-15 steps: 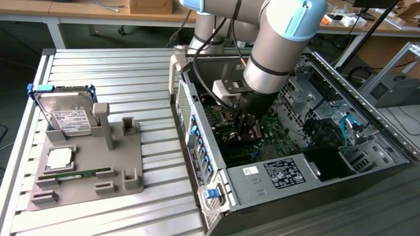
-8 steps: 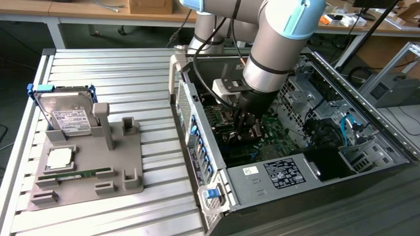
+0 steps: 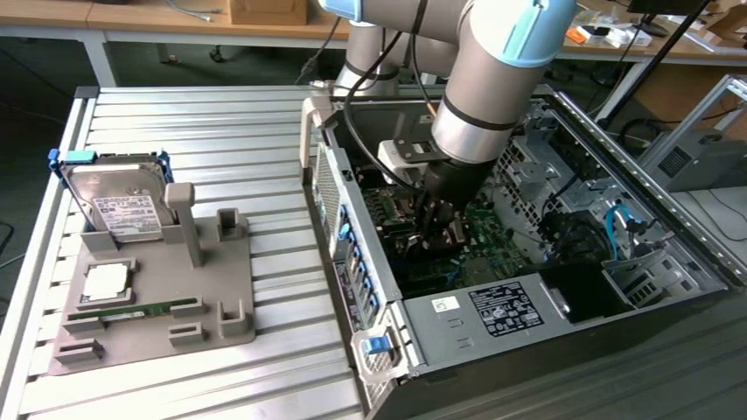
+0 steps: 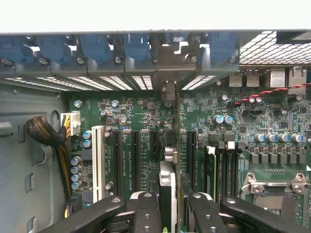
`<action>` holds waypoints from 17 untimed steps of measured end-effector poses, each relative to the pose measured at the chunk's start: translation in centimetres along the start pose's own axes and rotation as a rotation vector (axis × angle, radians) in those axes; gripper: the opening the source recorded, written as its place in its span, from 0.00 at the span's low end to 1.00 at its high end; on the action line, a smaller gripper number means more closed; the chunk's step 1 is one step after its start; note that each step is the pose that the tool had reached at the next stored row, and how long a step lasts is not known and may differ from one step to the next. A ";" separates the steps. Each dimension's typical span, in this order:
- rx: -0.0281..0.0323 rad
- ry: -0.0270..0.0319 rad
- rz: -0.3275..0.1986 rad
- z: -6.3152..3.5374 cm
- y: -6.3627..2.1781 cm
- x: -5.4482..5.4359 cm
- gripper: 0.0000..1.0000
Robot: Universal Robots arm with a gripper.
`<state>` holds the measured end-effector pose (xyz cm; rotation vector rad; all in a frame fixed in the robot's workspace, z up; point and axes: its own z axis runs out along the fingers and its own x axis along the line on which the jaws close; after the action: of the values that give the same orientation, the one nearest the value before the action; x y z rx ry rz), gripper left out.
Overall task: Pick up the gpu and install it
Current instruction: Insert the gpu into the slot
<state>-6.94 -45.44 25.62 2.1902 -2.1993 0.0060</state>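
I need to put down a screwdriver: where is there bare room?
Free: ribbed metal tabletop behind the upright silver hard drive and in front of the grey parts holder. Crowded: the open computer case, where the arm works.

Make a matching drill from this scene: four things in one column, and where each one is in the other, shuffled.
1. gpu
2. hard drive
3. memory stick
4. gripper

A. flat in the grey tray
B. upright in the tray's stand
C. between the fingers, edge-on above the motherboard slots
D. inside the open computer case

Pairs: 1-C, 2-B, 3-A, 4-D
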 end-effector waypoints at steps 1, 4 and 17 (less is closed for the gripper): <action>-0.0002 -0.0030 0.000 0.00 0.01 0.0 0.27; -0.0003 -0.0133 0.000 0.02 0.00 0.0 0.27; -0.0003 -0.0132 0.000 0.12 -0.01 0.0 0.27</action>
<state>-6.93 -45.43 25.50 2.1967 -2.2058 -0.0087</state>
